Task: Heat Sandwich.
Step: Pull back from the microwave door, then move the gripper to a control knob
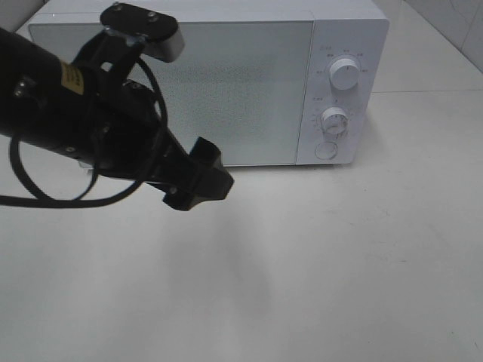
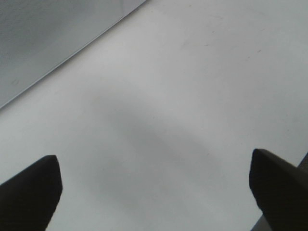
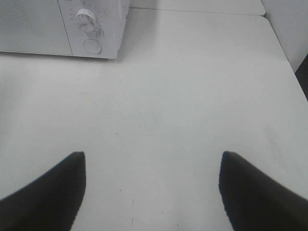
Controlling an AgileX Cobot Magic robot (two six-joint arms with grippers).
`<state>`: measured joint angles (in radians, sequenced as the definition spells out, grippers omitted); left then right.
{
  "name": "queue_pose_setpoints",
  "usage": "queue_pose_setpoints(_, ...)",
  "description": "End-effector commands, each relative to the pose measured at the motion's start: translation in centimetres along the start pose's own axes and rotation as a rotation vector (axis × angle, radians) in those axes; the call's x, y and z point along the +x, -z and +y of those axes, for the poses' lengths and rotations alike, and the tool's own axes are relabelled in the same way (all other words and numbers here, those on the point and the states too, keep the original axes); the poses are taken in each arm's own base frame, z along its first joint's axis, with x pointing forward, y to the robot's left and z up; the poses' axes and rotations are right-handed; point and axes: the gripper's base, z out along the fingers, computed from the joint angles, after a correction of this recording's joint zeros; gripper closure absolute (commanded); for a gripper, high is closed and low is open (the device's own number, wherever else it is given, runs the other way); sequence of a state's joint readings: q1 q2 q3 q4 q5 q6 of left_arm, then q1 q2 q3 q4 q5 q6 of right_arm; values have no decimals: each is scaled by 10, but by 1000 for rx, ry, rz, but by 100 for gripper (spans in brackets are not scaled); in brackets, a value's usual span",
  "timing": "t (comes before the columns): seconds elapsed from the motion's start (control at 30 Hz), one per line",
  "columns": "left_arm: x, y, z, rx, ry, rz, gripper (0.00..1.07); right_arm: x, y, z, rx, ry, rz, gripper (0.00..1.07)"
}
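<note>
Sandwich unseen, microwave [image 1: 226,83] shut, L hand [image 2: 154,159] open

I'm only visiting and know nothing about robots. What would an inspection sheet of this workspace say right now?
Surface: white table, plain and smooth.
Job's things: white microwave, door shut; sandwich not seen in any view.
Clutter: nothing seen.
Grippers: left end effector open, holding nothing; right end effector open, holding nothing.
Cables: black cable looping off the left arm.
Surroundings: pale tiles past the table's far right corner.
</note>
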<state>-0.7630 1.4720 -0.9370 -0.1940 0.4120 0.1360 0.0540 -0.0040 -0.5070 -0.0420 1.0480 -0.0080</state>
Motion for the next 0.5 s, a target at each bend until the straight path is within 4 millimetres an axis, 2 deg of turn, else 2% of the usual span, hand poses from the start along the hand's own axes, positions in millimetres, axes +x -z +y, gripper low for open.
queue_pose_setpoints(0.03, 5, 15, 24, -46, 94, 50, 3, 2, 2, 0, 11, -10, -34, 32)
queue_pose_setpoints(0.13, 7, 25, 43, -88, 144, 59, 3, 2, 2, 0, 11, -10, -34, 32)
queue_pose_setpoints(0.17, 7, 25, 43, -88, 144, 59, 3, 2, 2, 0, 11, -10, -34, 32)
queue_pose_setpoints(0.2, 9, 33, 57, -118, 183, 62, 3, 2, 2, 0, 11, -10, -34, 32)
queue_pose_setpoints(0.3, 14, 49, 81, -176, 256, 54, 3, 2, 2, 0, 11, -10, -34, 32)
queue_pose_setpoints(0.33, 14, 49, 81, -176, 256, 54, 3, 2, 2, 0, 11, -10, -34, 32)
queue_pose_setpoints(0.43, 22, 64, 99, -226, 316, 44, 3, 2, 2, 0, 11, -10, -34, 32)
queue_pose_setpoints(0.47, 30, 74, 108, -265, 345, 38, 3, 2, 2, 0, 11, -10, -34, 32)
queue_pose_setpoints(0.5, 30, 74, 108, -265, 345, 38, 3, 2, 2, 0, 11, -10, -34, 32)
